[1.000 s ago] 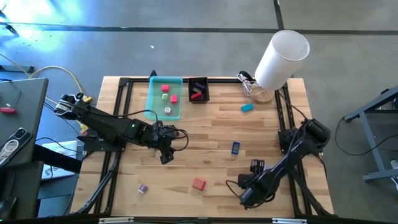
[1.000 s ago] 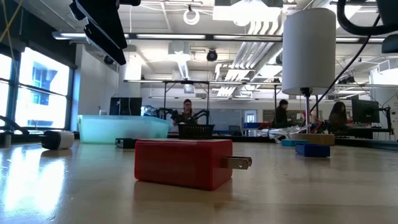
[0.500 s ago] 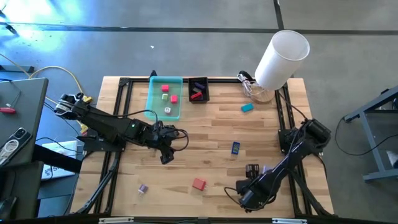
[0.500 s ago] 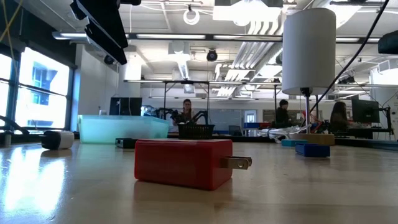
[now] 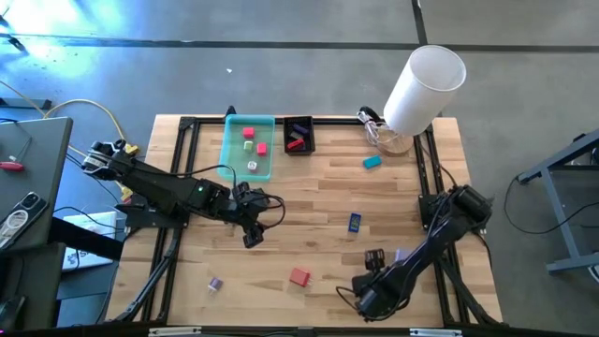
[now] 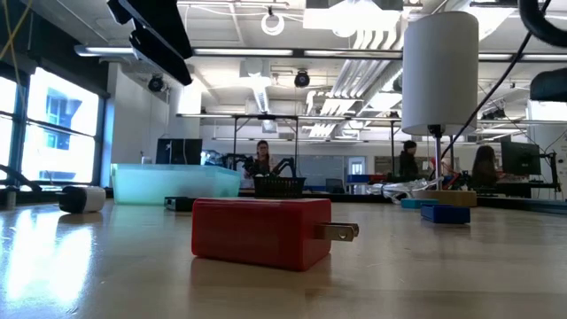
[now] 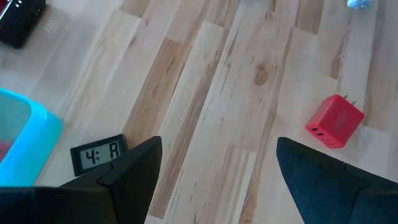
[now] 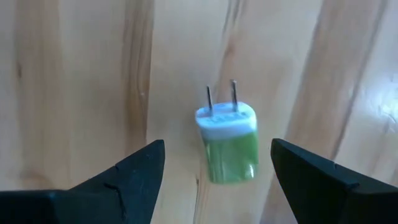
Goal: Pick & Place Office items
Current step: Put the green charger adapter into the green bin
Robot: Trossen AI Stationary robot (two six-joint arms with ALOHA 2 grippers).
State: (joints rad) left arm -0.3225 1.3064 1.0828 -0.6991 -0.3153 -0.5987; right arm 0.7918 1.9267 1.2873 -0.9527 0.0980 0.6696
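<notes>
Sliding toward six o'clock since earlier, right gripper (image 5: 375, 257), jaws apart, over wooden table (image 5: 318, 201); left gripper (image 5: 251, 239) jaws apart; office behind.

Bare wood surrounds the green plug (image 8: 227, 142) between the open right gripper (image 8: 214, 177).

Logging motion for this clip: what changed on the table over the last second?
The right end effector, open and empty, drew back toward the table's near edge and now hangs over a green plug. The left end effector, also open, barely shifted. The red charger, blue piece and teal tray stayed put.
</notes>
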